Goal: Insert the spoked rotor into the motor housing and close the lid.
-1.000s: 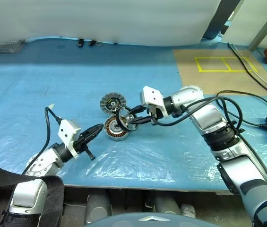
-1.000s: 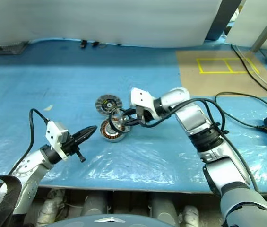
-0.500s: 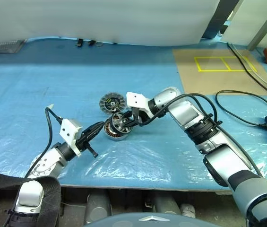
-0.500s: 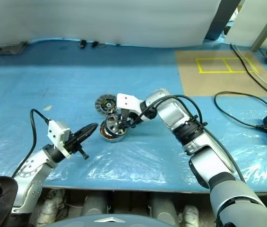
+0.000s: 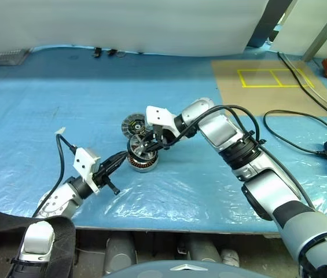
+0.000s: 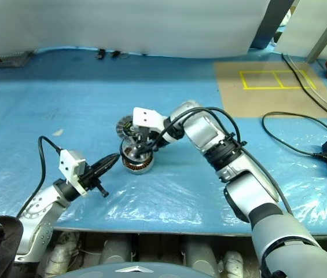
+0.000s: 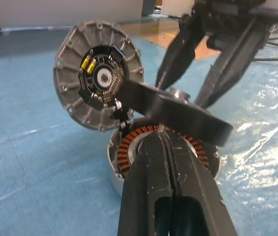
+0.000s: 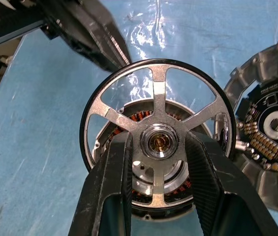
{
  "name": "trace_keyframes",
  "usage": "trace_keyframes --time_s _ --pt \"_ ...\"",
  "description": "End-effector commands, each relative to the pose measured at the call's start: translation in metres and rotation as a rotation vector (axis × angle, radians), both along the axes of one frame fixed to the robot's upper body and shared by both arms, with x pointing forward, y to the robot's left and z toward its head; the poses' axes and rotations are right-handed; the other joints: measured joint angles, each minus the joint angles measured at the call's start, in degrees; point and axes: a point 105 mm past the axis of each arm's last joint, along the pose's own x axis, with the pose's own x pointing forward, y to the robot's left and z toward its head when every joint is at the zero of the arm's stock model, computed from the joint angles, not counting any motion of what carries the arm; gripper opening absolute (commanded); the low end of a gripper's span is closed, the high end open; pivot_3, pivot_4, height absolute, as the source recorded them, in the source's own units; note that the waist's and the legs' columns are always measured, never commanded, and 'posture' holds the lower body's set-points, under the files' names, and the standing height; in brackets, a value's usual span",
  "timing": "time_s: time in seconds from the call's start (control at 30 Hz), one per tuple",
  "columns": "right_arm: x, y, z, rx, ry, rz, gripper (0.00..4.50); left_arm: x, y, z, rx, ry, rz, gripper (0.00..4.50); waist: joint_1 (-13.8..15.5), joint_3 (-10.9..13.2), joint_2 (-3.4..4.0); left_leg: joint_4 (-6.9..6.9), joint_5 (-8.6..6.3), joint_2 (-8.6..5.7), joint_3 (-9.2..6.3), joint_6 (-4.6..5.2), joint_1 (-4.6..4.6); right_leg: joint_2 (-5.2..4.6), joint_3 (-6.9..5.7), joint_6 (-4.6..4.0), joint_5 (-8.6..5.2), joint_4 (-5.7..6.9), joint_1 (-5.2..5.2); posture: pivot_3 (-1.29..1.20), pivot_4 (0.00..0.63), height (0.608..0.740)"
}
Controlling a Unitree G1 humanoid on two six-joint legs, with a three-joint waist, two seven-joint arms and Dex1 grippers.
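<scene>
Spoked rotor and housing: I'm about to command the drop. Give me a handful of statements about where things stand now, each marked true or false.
1. The right gripper holds the spoked rotor by its hub. True.
2. The rotor is already seated flat inside the motor housing. False: it is above the housing, with the copper windings visible through the spokes.
3. The left gripper is shut, its tip beside the housing. True.
4. The lid is closed over the housing. False: it stands tilted open behind the housing, its circuit board showing.
5. The housing rests on bare cardboard. False: it sits on the blue plastic sheet; the cardboard lies farther off, on the robot's right.
</scene>
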Motion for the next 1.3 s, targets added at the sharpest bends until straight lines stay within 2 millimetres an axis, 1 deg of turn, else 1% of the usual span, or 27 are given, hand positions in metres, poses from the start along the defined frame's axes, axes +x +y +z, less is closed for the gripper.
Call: trace_keyframes --time_s 0.03,0.3,0.47,0.63,0.77,0.83,0.9,0.93,1.0,1.13,1.23,1.3 --pt "-0.001 0.006 0.005 -0.001 -0.03 0.022 1.23 -0.003 0.001 0.006 0.019 -0.04 -0.007 0.0 0.0 0.0 0.0 0.0 0.0 0.0 0.0 0.0 -0.01 0.0 0.0 0.0 0.0 0.0 0.0 0.0 0.15 0.74" --pt "-0.002 -0.001 -0.011 -0.063 -0.022 0.019 1.23 -0.001 0.005 0.007 0.025 -0.048 0.002 0.0 0.0 0.0 0.0 0.0 0.0 0.0 0.0 0.0 0.0 0.0 0.0 0.0 0.0 0.0 0.0 0.0 0.15 0.74" --pt "-0.002 -0.004 -0.015 -0.087 -0.028 0.017 1.23 0.0 0.005 0.007 0.028 -0.049 -0.002 0.0 0.0 0.0 0.0 0.0 0.0 0.0 0.0 -0.01 0.01 0.0 0.01 0.0 0.0 0.01 0.0 0.0 0.15 0.74" --pt "-0.002 -0.004 -0.028 -0.107 -0.027 0.015 1.23 0.003 0.009 0.009 0.035 -0.059 0.017 0.0 0.0 0.0 0.0 0.0 0.0 0.0 0.0 0.0 0.04 0.0 0.02 0.0 0.0 0.02 0.01 0.0 0.15 0.74" --pt "-0.003 -0.004 -0.035 -0.112 -0.021 0.027 1.23 0.006 0.006 0.009 0.031 -0.066 0.014 0.0 -0.1 0.0 -0.01 0.04 0.0 -0.01 0.0 0.0 0.14 0.0 0.07 0.0 0.0 0.13 0.02 0.0 0.15 0.74" --pt "-0.003 -0.004 -0.038 -0.111 -0.025 0.032 1.96 0.005 0.005 0.006 0.041 -0.06 0.011 0.0 -0.2 0.0 -0.01 0.05 0.0 -0.01 -0.01 0.0 0.21 0.0 0.09 0.0 0.0 0.16 0.05 0.0 0.15 0.74" --pt "0.0 -0.002 -0.036 -0.094 -0.035 0.02 2.49 0.006 0.005 0.005 0.041 -0.06 0.017 0.0 -0.1 0.0 0.0 0.05 0.0 -0.01 -0.01 0.0 0.2 0.0 0.1 0.0 0.0 0.16 0.04 0.0 0.15 0.74" --pt "-0.001 0.001 -0.032 -0.06 -0.014 0.012 2.9 0.006 0.006 0.006 0.039 -0.064 0.023 0.0 -0.1 0.0 -0.02 0.05 0.0 -0.01 -0.01 0.0 0.19 -0.01 0.1 0.0 0.0 0.16 0.04 0.0 0.15 0.74" --pt "-0.004 0.005 -0.023 -0.009 0.012 0.01 3.58 0.005 0.006 0.008 0.022 -0.071 0.032 0.0 0.0 0.0 -0.02 0.05 0.0 -0.01 0.0 0.0 0.11 -0.01 0.1 0.0 0.0 0.13 0.01 0.0 0.15 0.74" --pt "0.002 0.006 -0.003 0.068 0.004 -0.017 3.58 0.003 0.006 0.005 0.028 -0.059 0.03 0.0 0.0 0.0 -0.01 0.04 0.0 0.0 0.0 0.0 0.01 -0.01 0.1 0.0 0.0 0.13 -0.08 0.0 0.15 0.74" --pt "0.0 0.004 0.008 0.138 0.073 -0.022 2.94 0.004 0.008 0.005 0.032 -0.059 0.033 0.0 0.0 0.0 -0.02 0.04 0.0 0.0 0.0 0.0 0.02 -0.01 0.1 -0.01 0.0 0.14 -0.08 0.0 0.15 0.74" --pt "0.0 0.003 0.01 0.172 0.102 -0.04 2.27 0.006 0.009 0.006 0.033 -0.061 0.034 0.0 0.0 0.0 -0.02 0.05 0.0 0.0 0.0 0.0 0.03 -0.01 0.1 -0.01 0.0 0.15 -0.08 0.0 0.15 0.74"
